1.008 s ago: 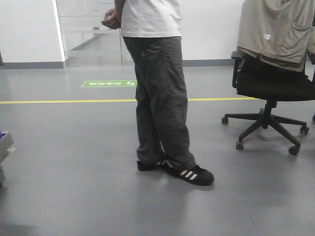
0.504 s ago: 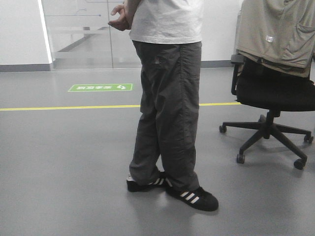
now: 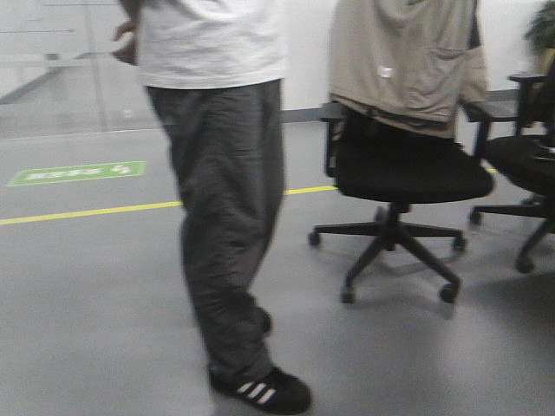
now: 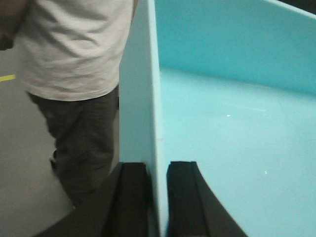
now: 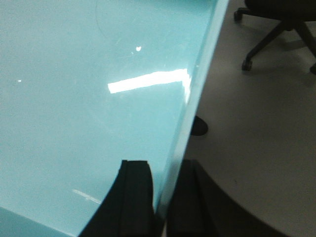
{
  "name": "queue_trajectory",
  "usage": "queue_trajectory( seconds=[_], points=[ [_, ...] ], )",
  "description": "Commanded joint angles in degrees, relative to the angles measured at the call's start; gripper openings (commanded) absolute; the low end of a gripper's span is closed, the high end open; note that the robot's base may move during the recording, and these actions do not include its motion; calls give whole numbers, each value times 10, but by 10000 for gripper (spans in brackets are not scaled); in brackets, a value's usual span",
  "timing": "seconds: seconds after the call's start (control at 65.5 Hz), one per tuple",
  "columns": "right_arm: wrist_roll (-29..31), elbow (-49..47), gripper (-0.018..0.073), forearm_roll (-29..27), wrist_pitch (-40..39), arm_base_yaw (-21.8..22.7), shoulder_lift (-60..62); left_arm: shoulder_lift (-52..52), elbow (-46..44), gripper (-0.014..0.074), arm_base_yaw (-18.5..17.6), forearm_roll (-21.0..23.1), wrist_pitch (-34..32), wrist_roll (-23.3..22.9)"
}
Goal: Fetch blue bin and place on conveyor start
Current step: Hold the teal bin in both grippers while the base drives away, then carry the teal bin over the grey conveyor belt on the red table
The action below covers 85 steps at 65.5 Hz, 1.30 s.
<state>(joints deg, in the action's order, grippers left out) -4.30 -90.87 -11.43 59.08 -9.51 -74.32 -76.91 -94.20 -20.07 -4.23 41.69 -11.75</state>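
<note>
Since half a second ago the front view has swung: the standing person [image 3: 224,217] now fills the left half of the frame, and the black swivel chair [image 3: 408,169] draped with a beige jacket [image 3: 403,61] sits centre-right. The blue bin [image 4: 232,123], smooth glossy plastic with thin walls and nothing inside, fills both wrist views. The left gripper [image 4: 157,170] pinches one side wall between its black fingers; the right gripper [image 5: 165,173] pinches the opposite wall above grey floor [image 5: 256,128].

We see the pale turquoise rectangular plastic bin [image 4: 232,123] as smooth and glossy, catching bright glints. The fingers [image 4: 132,197] of the left gripper [image 4: 157,168] look matt black. The grey floor [image 3: 87,303] is smooth with a dull sheen. The white shirt [image 3: 208,43] and dark grey trousers [image 3: 225,199] are creased cloth.
</note>
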Motion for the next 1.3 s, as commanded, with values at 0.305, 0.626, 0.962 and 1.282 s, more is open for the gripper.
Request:
queue_trajectory(
  seconds=[0.305, 0.626, 0.962, 1.282],
  points=[
    [17, -6, -152, 35, -8, 7, 5, 10, -8, -111, 3, -12, -41, -3],
    [17, -6, -152, 35, -8, 7, 5, 10, -8, -111, 3, -30, -41, -3],
    [17, -6, -152, 35, -8, 7, 5, 10, -8, -111, 3, -30, -41, -3],
    [17, -6, -152, 35, -8, 7, 5, 10, -8, -111, 3, -30, -41, -3]
  ],
)
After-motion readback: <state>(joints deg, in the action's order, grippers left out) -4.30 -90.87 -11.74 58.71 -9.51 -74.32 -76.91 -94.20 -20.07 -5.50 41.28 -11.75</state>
